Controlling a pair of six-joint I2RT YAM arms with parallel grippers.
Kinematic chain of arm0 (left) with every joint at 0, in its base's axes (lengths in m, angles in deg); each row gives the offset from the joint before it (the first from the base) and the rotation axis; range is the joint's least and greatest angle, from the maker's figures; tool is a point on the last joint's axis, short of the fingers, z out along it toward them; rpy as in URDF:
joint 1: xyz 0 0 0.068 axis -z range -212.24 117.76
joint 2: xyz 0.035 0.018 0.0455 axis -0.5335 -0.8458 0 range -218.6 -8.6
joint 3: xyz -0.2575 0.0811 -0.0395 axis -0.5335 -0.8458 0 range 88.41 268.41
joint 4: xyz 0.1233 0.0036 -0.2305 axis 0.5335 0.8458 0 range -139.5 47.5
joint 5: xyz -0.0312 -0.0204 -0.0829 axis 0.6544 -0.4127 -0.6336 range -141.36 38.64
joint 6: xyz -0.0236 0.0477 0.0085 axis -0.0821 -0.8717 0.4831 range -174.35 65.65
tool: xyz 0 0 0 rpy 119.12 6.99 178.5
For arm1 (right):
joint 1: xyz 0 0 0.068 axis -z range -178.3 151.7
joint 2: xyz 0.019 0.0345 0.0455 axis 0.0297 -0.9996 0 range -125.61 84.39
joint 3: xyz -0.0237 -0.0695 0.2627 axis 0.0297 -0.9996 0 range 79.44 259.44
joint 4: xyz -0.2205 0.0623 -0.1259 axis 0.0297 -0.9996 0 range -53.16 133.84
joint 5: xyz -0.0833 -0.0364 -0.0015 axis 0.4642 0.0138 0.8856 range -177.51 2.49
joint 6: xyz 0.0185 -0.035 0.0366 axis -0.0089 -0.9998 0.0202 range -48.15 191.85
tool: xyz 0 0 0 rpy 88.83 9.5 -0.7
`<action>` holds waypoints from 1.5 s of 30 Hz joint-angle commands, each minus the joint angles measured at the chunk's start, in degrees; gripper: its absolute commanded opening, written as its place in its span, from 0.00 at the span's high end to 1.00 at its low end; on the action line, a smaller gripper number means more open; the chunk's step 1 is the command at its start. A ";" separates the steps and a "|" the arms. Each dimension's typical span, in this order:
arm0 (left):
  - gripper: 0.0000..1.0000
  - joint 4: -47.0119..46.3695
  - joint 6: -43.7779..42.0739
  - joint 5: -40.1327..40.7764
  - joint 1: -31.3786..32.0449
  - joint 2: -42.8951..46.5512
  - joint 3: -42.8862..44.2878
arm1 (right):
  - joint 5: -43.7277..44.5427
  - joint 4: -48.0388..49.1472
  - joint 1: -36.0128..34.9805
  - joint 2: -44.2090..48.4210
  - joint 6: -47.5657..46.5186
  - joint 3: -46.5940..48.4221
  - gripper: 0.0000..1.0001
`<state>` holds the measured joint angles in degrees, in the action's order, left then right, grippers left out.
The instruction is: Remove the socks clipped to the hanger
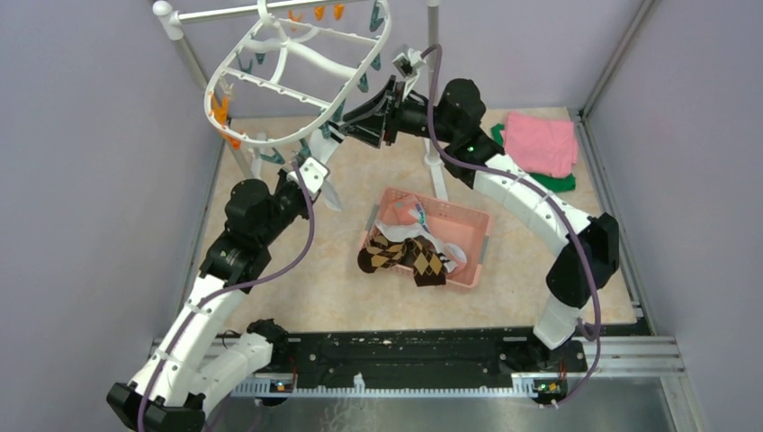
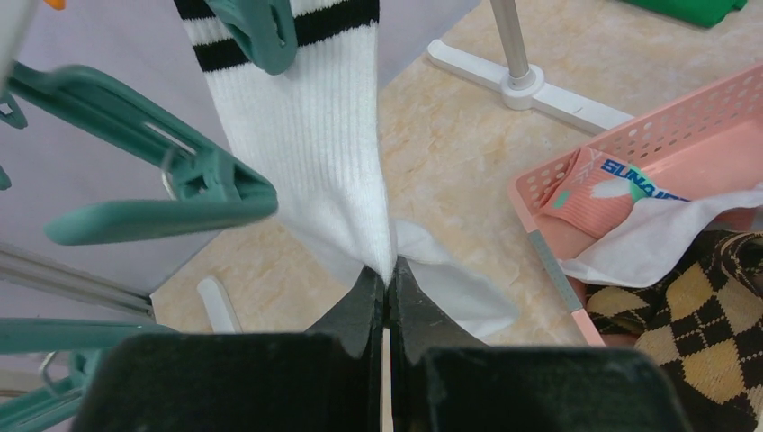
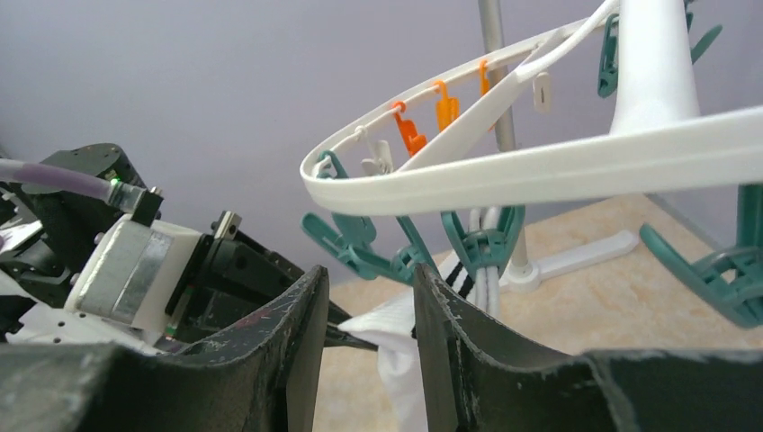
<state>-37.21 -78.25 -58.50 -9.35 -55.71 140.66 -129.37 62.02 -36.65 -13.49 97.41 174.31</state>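
The white oval hanger (image 1: 310, 56) hangs tilted from the stand, rimmed with teal and orange clips; it also shows in the right wrist view (image 3: 540, 171). A white sock with black stripes (image 2: 306, 135) hangs from a teal clip (image 2: 256, 31). My left gripper (image 2: 389, 270) is shut on the lower part of this sock, just under the hanger's near rim (image 1: 322, 153). My right gripper (image 3: 369, 274) is partly open beside it (image 1: 346, 129), its jaws either side of the same sock (image 3: 396, 333) below its clip (image 3: 486, 243).
A pink basket (image 1: 477, 225) on the floor holds brown-and-black diamond socks (image 1: 405, 256) and a pink-and-white sock (image 1: 414, 216). The stand's pole (image 1: 435, 90) rises behind the basket. Folded pink cloth (image 1: 540, 144) lies on green cloth (image 1: 558, 183) at the back right.
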 commanded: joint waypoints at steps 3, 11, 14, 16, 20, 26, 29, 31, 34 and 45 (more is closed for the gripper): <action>1.00 0.01 0.87 -1.90 -0.14 1.05 2.94 | 0.74 6.22 0.05 -3.55 0.81 5.32 0.59; 1.00 0.75 0.61 -1.87 -0.14 1.91 2.60 | 2.55 6.04 0.07 -4.21 -4.94 4.54 0.59; 1.00 0.93 0.65 -1.89 -0.13 2.07 2.42 | 1.62 8.09 0.09 -5.31 -4.07 5.24 0.59; 1.00 1.11 0.68 -1.84 -0.16 2.20 2.42 | 1.27 10.37 -0.09 -6.05 -2.89 5.54 0.60; 1.00 1.25 0.77 -1.80 -0.14 2.29 2.33 | 2.49 12.42 -1.04 -6.76 -3.57 5.68 0.61; 1.00 1.82 1.13 -2.07 -0.13 2.44 2.27 | 4.93 14.03 -1.99 -7.28 -6.24 5.70 0.61; 1.00 1.99 1.20 -1.98 -0.16 2.68 2.33 | 7.25 15.19 -1.91 -7.13 -6.44 5.23 0.61; 1.00 2.10 1.17 -2.00 -0.13 2.96 2.42 | 8.01 16.82 -1.90 -6.77 -6.73 4.24 0.61; 1.00 2.52 1.12 -1.79 -0.13 3.16 2.58 | 7.96 17.01 -1.59 -6.40 -7.23 3.93 0.58; 1.00 2.32 1.41 -2.55 -0.13 3.17 2.80 | 2.16 25.82 0.41 -5.81 -1.16 0.35 0.63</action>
<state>-33.93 -78.01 -59.74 -9.35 -53.22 141.54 -124.15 80.77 -36.71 -20.42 93.52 172.87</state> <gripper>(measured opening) 0.014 0.390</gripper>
